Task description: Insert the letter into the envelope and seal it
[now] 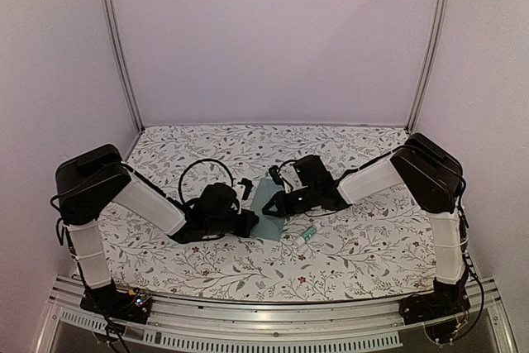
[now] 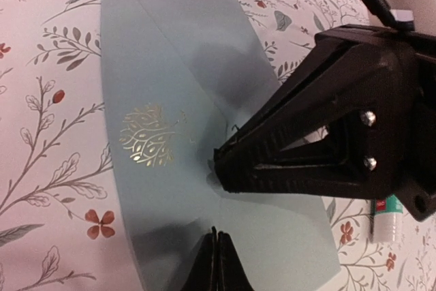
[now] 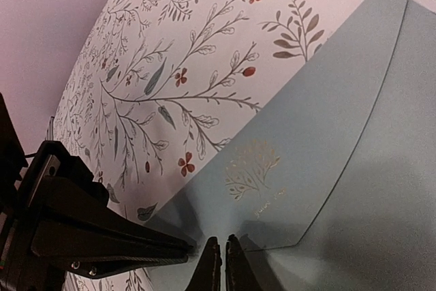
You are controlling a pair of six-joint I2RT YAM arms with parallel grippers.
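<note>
Overhead, both arms reach in to the middle of the floral bench (image 1: 364, 262), and the left fingers (image 1: 253, 221) and right fingers (image 1: 269, 207) meet over the pale teal envelope (image 1: 271, 227), which lies flat there. A white-and-green glue stick (image 1: 307, 234) lies just beside the envelope's near corner, under the right arm's reach.

From the left wrist, the envelope (image 2: 170, 66) fills the view, with its gold tree emblem (image 2: 146, 144) facing up. The left fingers (image 2: 216, 253) are clenched together with nothing between them, their tips down on the paper. The right fingers (image 2: 225, 168) are likewise pinched to a point and are touching the envelope close by. The glue stick (image 2: 388, 219) shows past the envelope's edge.

From the right wrist, the flap (image 3: 306, 134) lies folded down over the envelope (image 3: 381, 189), the emblem (image 3: 252, 168) on it. The right fingers (image 3: 223, 260) are closed on nothing and the left fingers (image 3: 187, 247) are almost against them. The letter is not visible in any view, so it is probably already inside.

This looks like the pressing stage of sealing. The two sets of tips are so close that any sideways stroke could knock them together. A push along the smooth paper could slide the envelope instead of bonding the flap. Lifting too soon could let the flap spring up. The right arm could also nudge the glue stick.
</note>
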